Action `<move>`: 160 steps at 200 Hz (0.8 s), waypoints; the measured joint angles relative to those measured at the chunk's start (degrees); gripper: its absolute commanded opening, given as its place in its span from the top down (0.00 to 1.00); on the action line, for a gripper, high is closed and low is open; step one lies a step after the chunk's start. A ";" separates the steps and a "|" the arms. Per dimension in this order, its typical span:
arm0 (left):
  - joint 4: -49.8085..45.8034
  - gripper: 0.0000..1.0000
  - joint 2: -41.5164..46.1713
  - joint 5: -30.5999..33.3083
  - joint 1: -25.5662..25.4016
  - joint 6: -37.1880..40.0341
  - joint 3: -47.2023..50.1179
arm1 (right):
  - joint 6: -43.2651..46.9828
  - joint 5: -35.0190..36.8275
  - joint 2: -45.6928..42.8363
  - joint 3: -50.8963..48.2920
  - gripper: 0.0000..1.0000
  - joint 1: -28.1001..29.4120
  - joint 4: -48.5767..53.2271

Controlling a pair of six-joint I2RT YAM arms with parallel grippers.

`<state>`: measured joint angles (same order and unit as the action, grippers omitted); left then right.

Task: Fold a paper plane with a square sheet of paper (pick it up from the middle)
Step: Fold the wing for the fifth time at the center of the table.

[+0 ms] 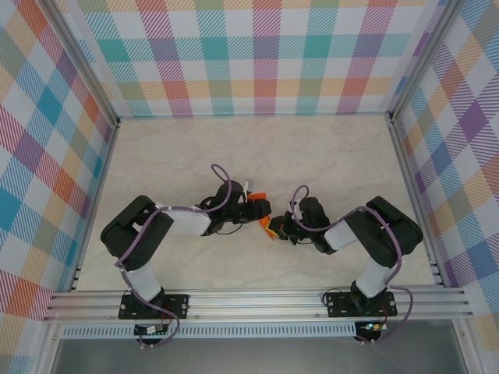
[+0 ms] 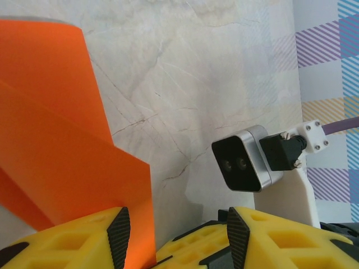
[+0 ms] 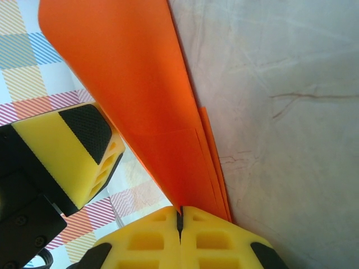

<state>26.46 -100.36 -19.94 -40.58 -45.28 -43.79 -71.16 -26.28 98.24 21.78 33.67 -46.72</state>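
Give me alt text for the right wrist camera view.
The right claw, shut, pinches the lower edge of a folded orange sheet of paper that rises up the frame, with the marble table to its right.

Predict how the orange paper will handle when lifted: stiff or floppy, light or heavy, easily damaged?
Probably floppy: the orange paper curves as it leaves the right hand, shut on its folded edge. Likely very light, since that one pinch seems to carry it. Probably creases easily: layered fold edges already show near the grip.
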 measured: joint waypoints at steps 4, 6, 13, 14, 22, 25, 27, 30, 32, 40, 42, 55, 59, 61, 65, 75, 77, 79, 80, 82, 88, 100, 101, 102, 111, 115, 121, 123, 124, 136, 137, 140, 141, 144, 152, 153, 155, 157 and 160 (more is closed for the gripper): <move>0.11 0.49 -0.13 0.00 0.00 0.00 -0.11 | -0.02 0.00 0.07 0.00 0.95 0.00 0.00; 0.15 0.49 -0.22 0.00 0.00 0.00 -0.20 | -0.02 0.00 0.09 0.00 0.95 0.00 0.00; 0.28 0.49 -0.46 0.04 0.00 0.04 -0.37 | -0.02 0.00 0.15 0.00 0.95 0.00 0.00; 0.33 0.49 -0.52 0.04 0.00 0.04 -0.39 | -0.02 0.00 0.15 0.00 0.95 0.00 0.00; 0.55 0.49 -0.81 0.04 0.02 0.11 -0.42 | -0.02 0.00 0.22 0.00 0.95 0.00 0.00; 0.59 0.49 -0.92 0.04 0.00 0.11 -0.42 | -0.04 0.00 0.24 0.00 0.95 0.00 0.00; 0.63 0.49 -1.01 0.04 0.00 0.11 -0.42 | -0.02 -0.02 0.24 0.00 0.95 0.00 0.00; 0.72 0.49 -1.20 0.04 0.00 0.13 -0.42 | -0.02 -0.02 0.26 0.00 0.95 0.00 0.02; 0.72 0.49 -1.27 0.04 0.00 0.13 -0.42 | -0.02 0.00 0.28 0.00 0.95 -0.02 0.02; 0.79 0.49 -1.79 0.07 0.02 0.13 -0.42 | -0.04 -0.13 0.31 0.00 0.95 -0.07 0.00; 0.79 0.49 -1.95 0.07 0.00 0.13 -0.42 | -0.04 -0.15 0.31 0.00 0.95 -0.09 0.02; 0.96 0.49 -2.80 0.11 0.02 0.15 -0.42 | -0.04 -0.24 0.31 0.00 0.95 -0.11 0.04; 1.01 0.49 -3.02 0.13 0.02 0.17 -0.44 | -0.04 -0.26 0.31 0.00 0.94 -0.11 0.04; 1.03 0.49 -3.17 0.13 0.00 0.17 -0.48 | -0.04 -0.28 0.31 0.00 0.94 -0.11 0.04; 1.01 0.49 -3.43 0.13 0.00 0.20 -0.57 | -0.04 -0.37 0.31 0.00 0.94 -0.11 0.04; 1.01 0.49 -4.09 0.04 0.00 0.35 -0.96 | -0.02 -0.39 0.31 0.00 0.94 -0.11 0.07; 1.01 0.49 -4.20 0.02 0.00 0.37 -1.05 | -0.02 -0.39 0.31 0.00 0.94 -0.11 0.09; 1.01 0.49 -4.26 0.04 0.00 0.39 -1.11 | -0.02 -0.39 0.31 0.00 0.94 -0.11 0.09; 1.01 0.49 -4.31 0.04 0.00 0.42 -1.14 | -0.02 -0.37 0.31 0.00 0.94 -0.11 0.09; 1.01 0.49 -4.42 0.04 0.00 0.44 -1.20 | -0.02 -0.37 0.31 0.00 0.94 -0.11 0.09; 1.01 0.49 -4.55 0.02 0.00 0.57 -1.36 | 0.00 -0.37 0.31 0.00 0.93 -0.15 0.15; 0.94 0.49 -4.72 -0.07 0.00 0.81 -1.62 | 0.04 -0.33 0.28 0.09 0.90 -0.26 0.70; 0.92 0.49 -4.72 -0.07 0.00 0.81 -1.64 | 0.04 -0.33 0.28 0.09 0.90 -0.26 0.76; 0.90 0.49 -4.76 -0.07 0.00 0.85 -1.70 | 0.07 -0.31 0.26 0.11 0.90 -0.26 0.85; 0.87 0.49 -4.96 -0.17 0.00 1.05 -2.03 | 0.48 -0.24 -0.09 0.26 0.89 -0.26 1.44; 0.83 0.49 -5.07 -0.17 0.00 1.20 -2.19 | 0.70 -0.11 -0.39 0.35 0.88 -0.26 2.03; 0.76 0.49 -5.20 -0.17 0.00 1.27 -2.38 | 1.27 0.07 -0.90 0.50 0.87 -0.26 2.93; 0.72 0.49 -5.25 -0.15 0.00 1.29 -2.47 | 1.53 0.17 -1.11 0.57 0.86 -0.26 3.41; 0.72 0.49 -5.25 -0.15 0.00 1.31 -2.49 | 1.64 0.20 -1.27 0.61 0.86 -0.26 3.72; 0.66 0.49 -5.38 -0.15 0.00 1.44 -2.75 | 3.50 0.76 -2.95 1.29 0.83 -0.26 7.72; 0.61 0.49 -5.40 -0.15 0.00 1.44 -2.78 | 3.61 0.79 -3.06 1.33 0.83 -0.26 7.98; 0.59 0.49 -5.40 -0.17 0.00 1.46 -2.82 | 4.13 0.83 -3.45 1.53 0.82 -0.26 8.90; 0.57 0.49 -5.40 -0.15 0.00 1.46 -2.84 | 4.37 0.92 -3.69 1.64 0.82 -0.26 9.42; 0.55 0.49 -5.44 -0.17 0.00 1.46 -2.91 | 4.87 1.14 -4.15 1.86 0.81 -0.26 10.47; 0.52 0.49 -5.51 -0.17 0.00 1.51 -2.99 | 6.45 1.38 -5.40 2.58 0.81 -0.26 13.29; 0.52 0.49 -5.53 -0.17 0.00 1.51 -2.99 | 6.84 1.40 -5.62 2.73 0.81 -0.26 13.79; 0.52 0.49 -5.55 -0.17 0.00 1.53 -2.99 | 7.21 1.51 -5.81 2.86 0.81 -0.26 14.34; 0.52 0.49 -5.55 -0.17 0.00 1.57 -2.99 | 7.48 1.64 -6.12 3.10 0.81 -0.26 15.10; 0.52 0.49 -5.57 -0.17 0.00 1.64 -2.99 | 8.26 1.73 -6.60 3.45 0.81 -0.26 16.24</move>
<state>26.98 -105.93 -20.12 -40.58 -43.64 -46.78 -62.89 -24.56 91.64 25.23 33.41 -30.48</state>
